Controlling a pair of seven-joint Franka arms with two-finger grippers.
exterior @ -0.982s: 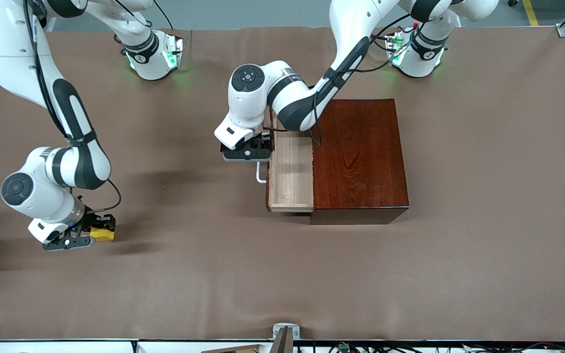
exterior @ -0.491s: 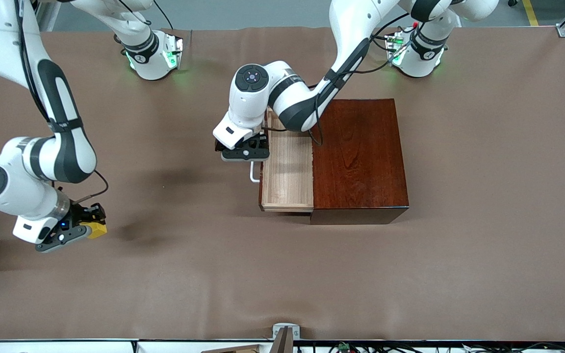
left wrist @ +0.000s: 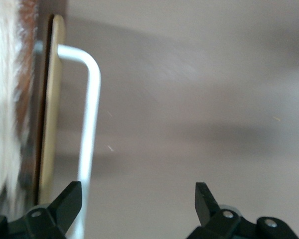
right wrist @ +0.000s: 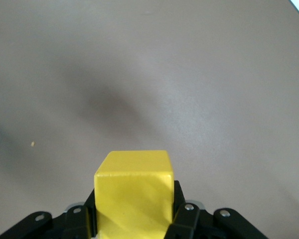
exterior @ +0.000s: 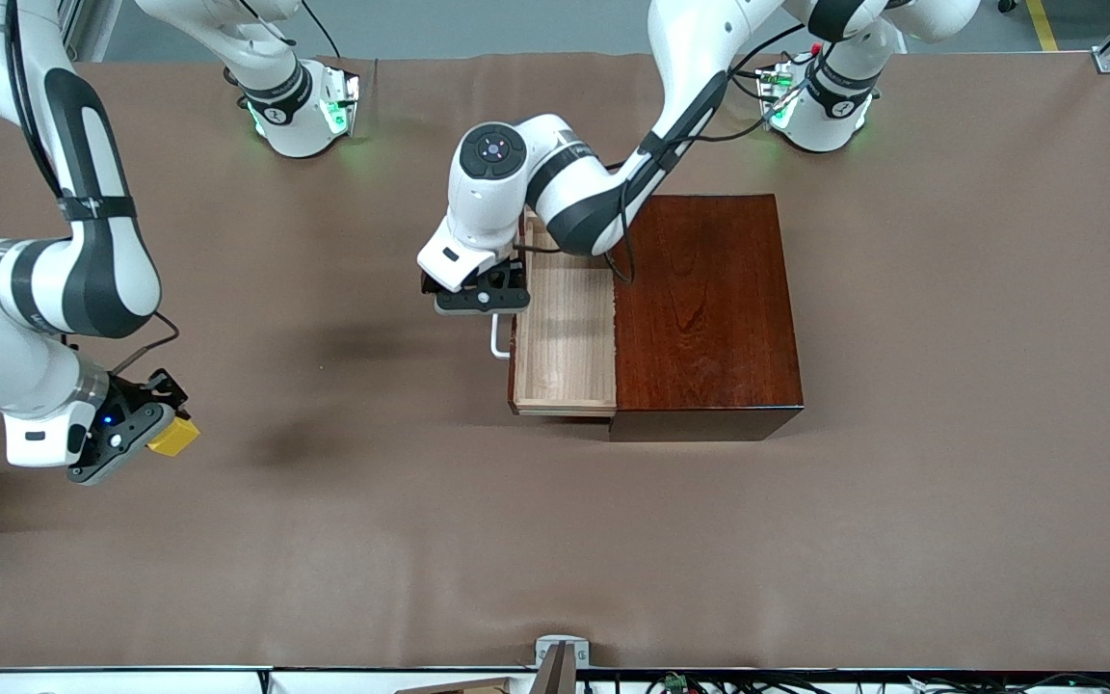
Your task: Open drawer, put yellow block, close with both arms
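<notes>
Right gripper (exterior: 145, 424) carries yellow block (exterior: 172, 436) above bare table (exterior: 372, 540).

Both arms (exterior: 555, 183) were glossy white with black joint bands, thin black cables, black grippers and green-lit bases.
</notes>
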